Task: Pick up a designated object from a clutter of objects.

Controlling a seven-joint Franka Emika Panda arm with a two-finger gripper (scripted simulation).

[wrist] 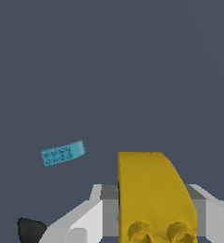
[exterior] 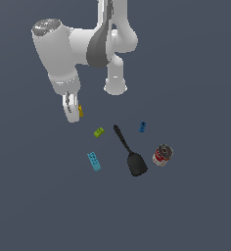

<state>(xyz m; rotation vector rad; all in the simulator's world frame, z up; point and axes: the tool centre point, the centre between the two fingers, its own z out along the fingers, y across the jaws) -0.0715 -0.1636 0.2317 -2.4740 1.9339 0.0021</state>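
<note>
The designated object, a small yellow-orange studded brick [wrist: 152,194], sits between my gripper's white fingers [wrist: 85,219] in the wrist view. My gripper [wrist: 152,225] is shut on it. In the exterior view the gripper [exterior: 71,111] hangs at the clutter's upper left edge, with the yellow brick [exterior: 80,111] showing at its side. The rest of the clutter lies apart from it: a lime-green brick [exterior: 99,132], a cyan brick [exterior: 93,161], a dark blue brick [exterior: 142,127], a black spatula [exterior: 128,152] and a red-and-white can [exterior: 162,155].
The cyan brick [wrist: 62,153] lies small and well away on the grey floor in the wrist view, and a bit of the black spatula [wrist: 31,230] shows at the picture's edge. The arm's white links [exterior: 83,46] fill the exterior view's upper part.
</note>
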